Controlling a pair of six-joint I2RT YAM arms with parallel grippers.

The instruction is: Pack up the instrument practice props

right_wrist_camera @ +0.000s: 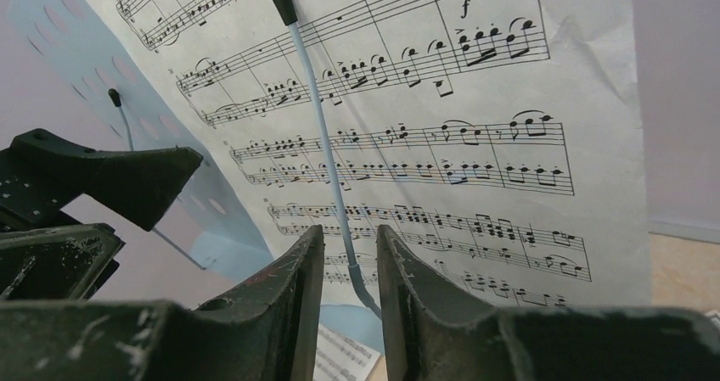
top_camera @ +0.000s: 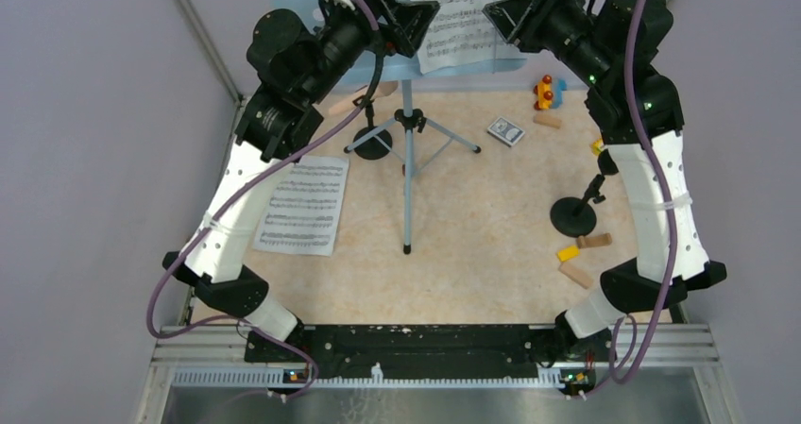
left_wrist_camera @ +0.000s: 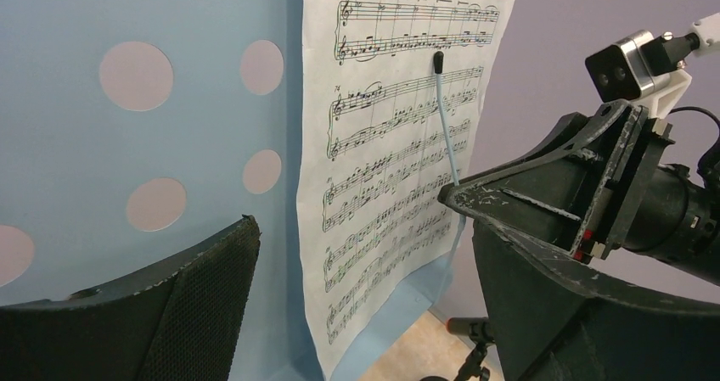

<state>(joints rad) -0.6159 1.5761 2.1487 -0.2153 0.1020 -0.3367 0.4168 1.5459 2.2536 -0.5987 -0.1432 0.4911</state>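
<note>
Right wrist view is showing the right pincer (right_wrist_camera: 350, 232) narrowly parted and straddling the thin blue retaining wire (right_wrist_camera: 318, 118). There are slivers of gap on both sides, so it's not pinching anything yet. Just behind that wire, the sheet-music page (right_wrist_camera: 475, 143) is lying flat against the light-blue music rack (left_wrist_camera: 204, 135). The left pincer (left_wrist_camera: 363, 228) is gaping wide, empty, facing the rack and the page's edge.

My read: they're working on freeing that page. The next move is probably calling for easing the wire off the paper gently, since the rack is sitting high on skinny legs and could tip.

A second page (top_camera: 304, 205) is lying on the tabletop (top_camera: 491, 254). Packing bin? Not seeing one, only a small card box (top_camera: 505, 130), looking shut.
</note>
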